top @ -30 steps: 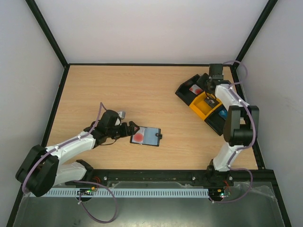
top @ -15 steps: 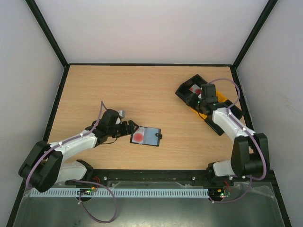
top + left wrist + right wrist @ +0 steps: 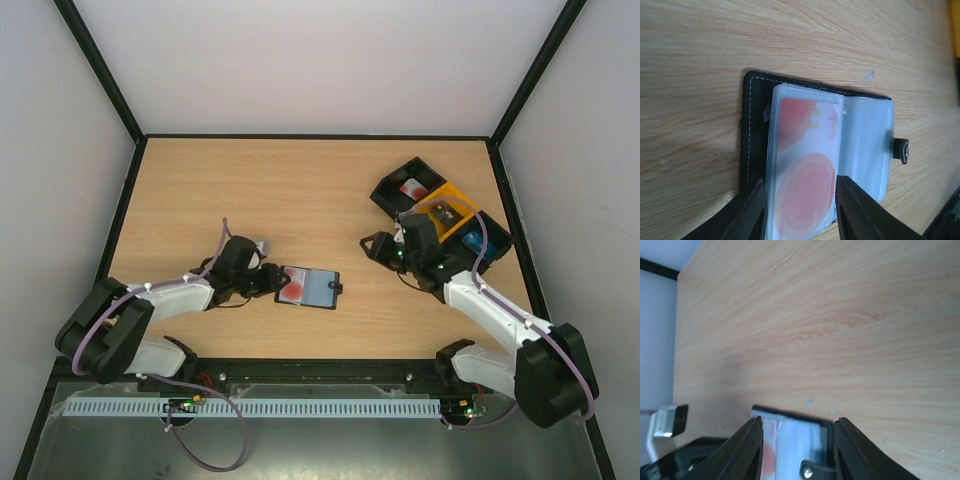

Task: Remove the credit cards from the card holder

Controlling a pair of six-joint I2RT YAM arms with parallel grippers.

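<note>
Two arms reach low over the tabletop (image 3: 250, 190). The left claw (image 3: 272, 281), fingers spread, straddles the left end of the card holder (image 3: 318, 289), which lies unfolded with a credit card (image 3: 805, 170) (red mark showing) in its clear sleeve. The right claw (image 3: 375, 247), also released, hovers apart on the holder's right, with the black and yellow bins (image 3: 437, 198) behind it.
</note>
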